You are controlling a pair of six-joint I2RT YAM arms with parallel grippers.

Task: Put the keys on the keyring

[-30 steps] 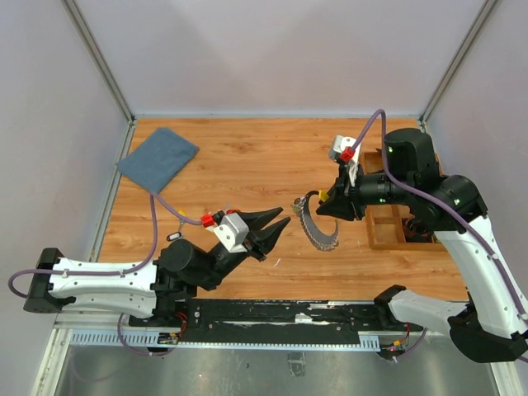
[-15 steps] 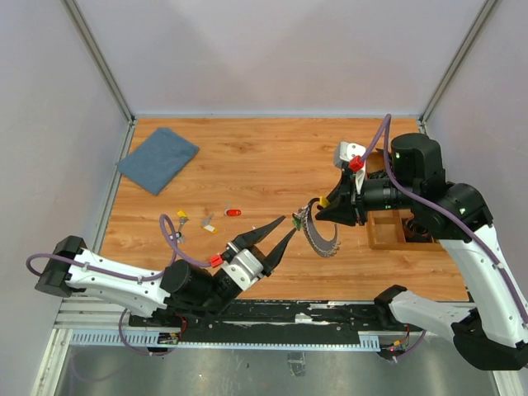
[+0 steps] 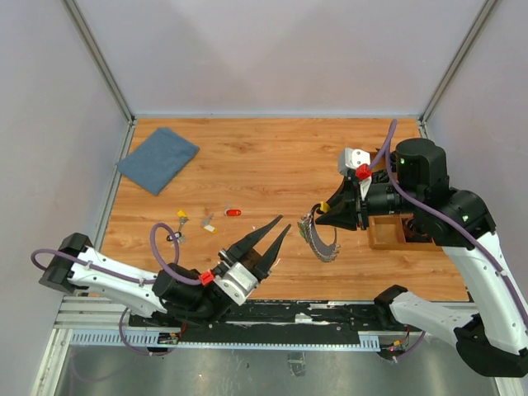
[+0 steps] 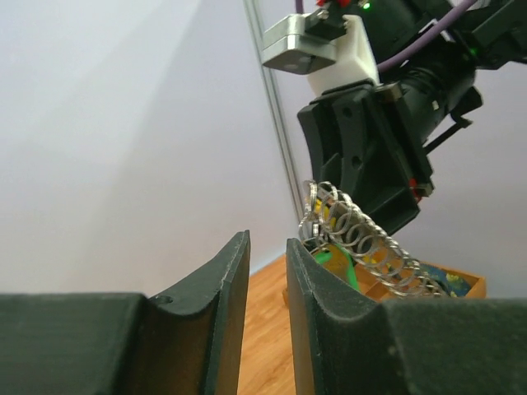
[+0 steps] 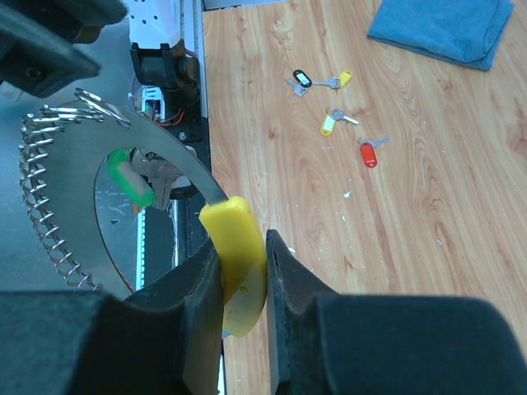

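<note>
The right gripper (image 5: 241,247) is closed on the yellow tag (image 5: 235,226) of the keyring (image 3: 320,241) and holds it in the air, above the table (image 3: 272,165) and just left of the wooden tray (image 3: 386,233). The tag is pinched flat betw. the two fingers, and the metal arc with its row of small loops hangs out to the side. A green tag (image 5: 132,177) sits inside the arc.

The left gripper (image 3: 283,223) is partly open w/ nothing in it. It points toward the keyring from the near side and is near it but not touching.

The keys (image 3: 209,223) lie loose on the wood, well apart from the ring, on the left arm's side: a red one (image 3: 234,213), two yellow, one black (image 3: 173,237).

Handling, as I judge it:
- The ring is stiff, thin metal and light. Because only the plastic tag is held, the ring can pivot or swing when something pushes it, so it needs a steady hold.
- The loops are prob. small split rings, but they are too fine to be sure.
- The keys are very small, light and flat on the wood, and the metal blade is slippery. The plastic head is the better place to grip, approx. in its middle, w/ the hole end left free.
</note>
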